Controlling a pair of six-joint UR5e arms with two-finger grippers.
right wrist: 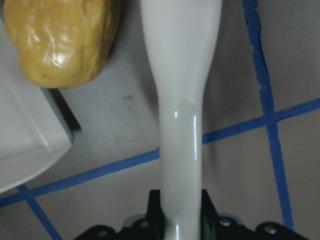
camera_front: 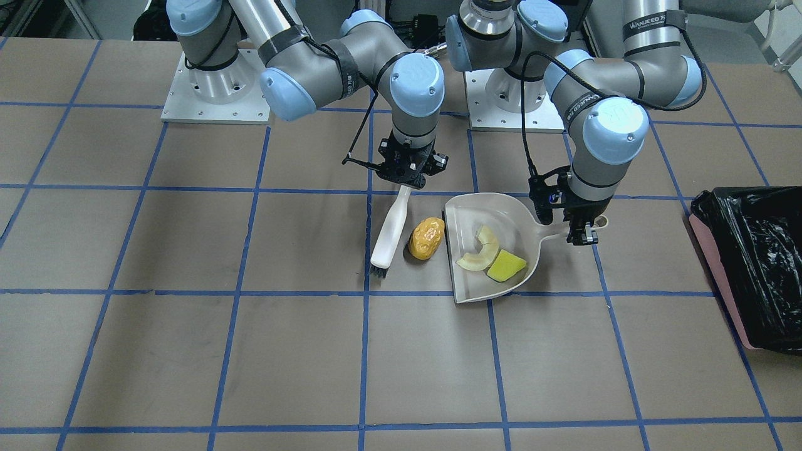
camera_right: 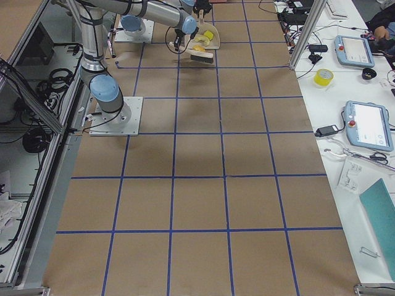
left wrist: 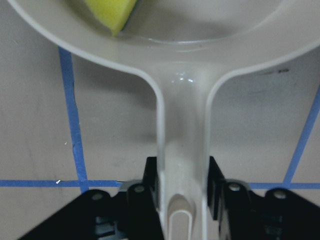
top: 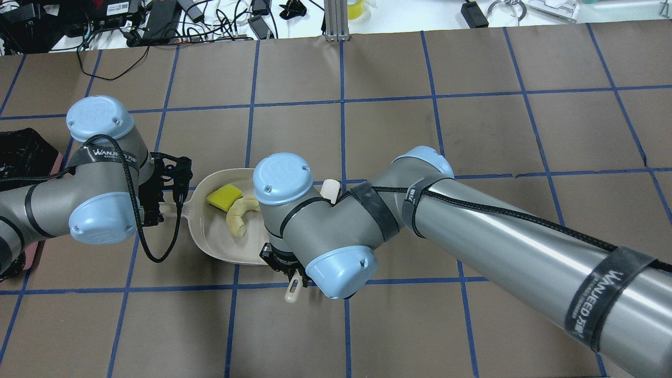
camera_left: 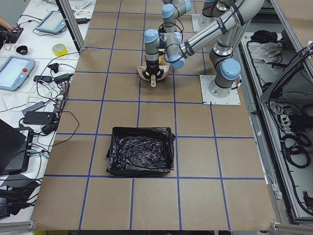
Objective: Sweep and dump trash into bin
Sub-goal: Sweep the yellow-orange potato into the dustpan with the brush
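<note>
The beige dustpan [camera_front: 473, 216] is tilted, its handle held up off the table. The pale cream crescent [camera_front: 481, 254] and the bright yellow wedge [camera_front: 506, 266] lie inside it. The orange-yellow lumpy oval [camera_front: 427, 238] lies on the table between the pan's open edge and the white brush [camera_front: 391, 232]. My left gripper [camera_front: 579, 235] is shut on the dustpan handle [left wrist: 182, 160]. My right gripper [camera_front: 410, 181] is shut on the brush handle [right wrist: 181, 100], with the brush's bristles down on the table. The oval [right wrist: 60, 40] sits close beside the brush in the right wrist view.
The pink-sided bin [camera_front: 752, 263] with its black bag stands at the table's end on my left, about two tiles from the dustpan; it also shows in the exterior left view [camera_left: 141, 152]. Blue tape lines grid the brown table.
</note>
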